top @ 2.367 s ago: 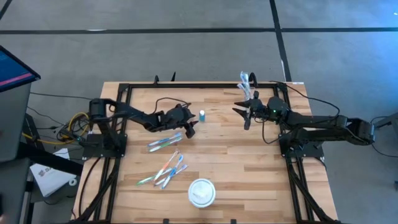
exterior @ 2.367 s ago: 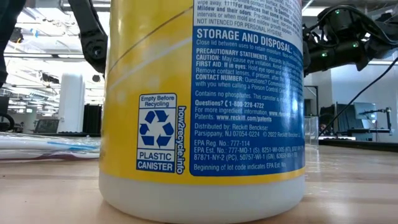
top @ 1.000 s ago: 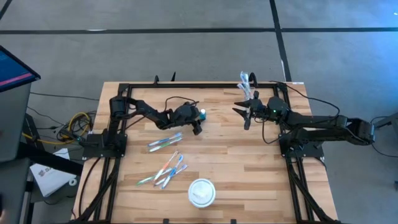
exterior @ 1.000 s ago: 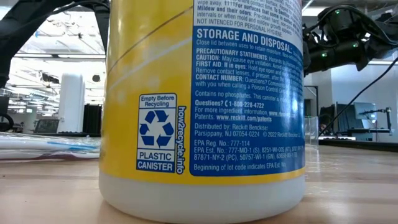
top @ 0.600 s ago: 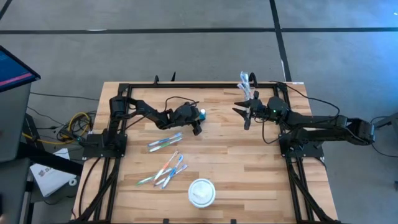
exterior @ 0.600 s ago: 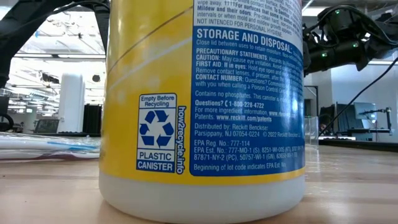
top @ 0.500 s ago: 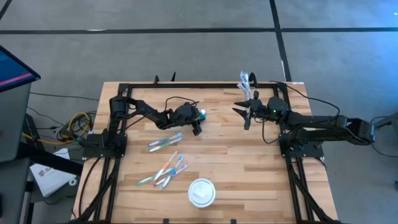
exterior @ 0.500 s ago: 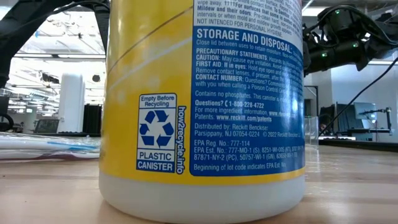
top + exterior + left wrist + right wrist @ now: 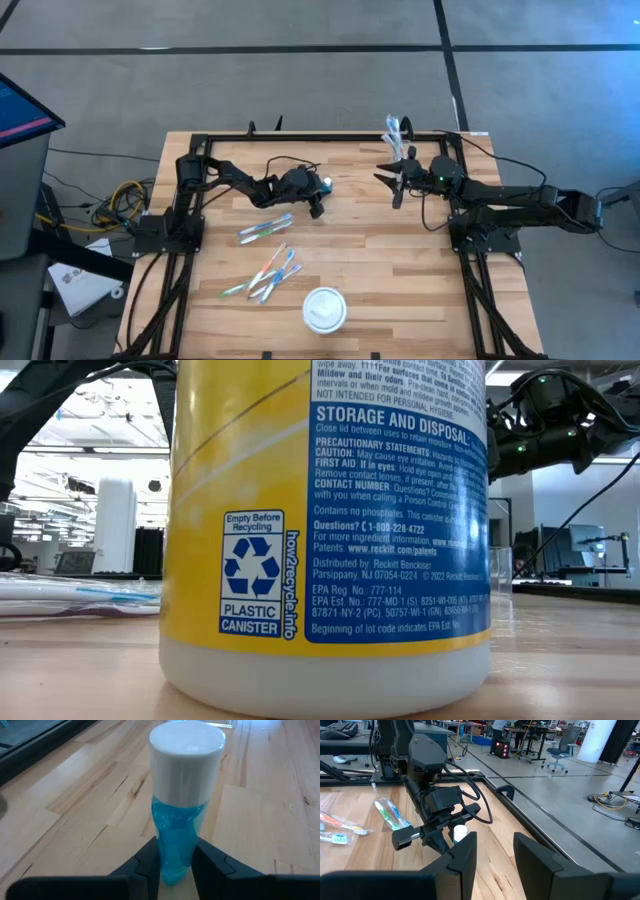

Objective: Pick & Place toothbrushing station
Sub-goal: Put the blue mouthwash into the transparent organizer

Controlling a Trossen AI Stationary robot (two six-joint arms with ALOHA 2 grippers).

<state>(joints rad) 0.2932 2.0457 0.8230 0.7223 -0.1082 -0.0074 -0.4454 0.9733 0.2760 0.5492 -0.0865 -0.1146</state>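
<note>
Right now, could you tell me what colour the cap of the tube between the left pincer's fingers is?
White, above a translucent blue tube; the left wrist view shows it best.

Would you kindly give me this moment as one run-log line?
left gripper: closing around standing blue tube | right gripper: open, empty, waiting at table's far right | toothbrushes: lying on table

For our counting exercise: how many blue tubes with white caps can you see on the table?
1. The blue tube sits between the left gripper's jaws, which press on its sides. Another may be hidden.
</note>
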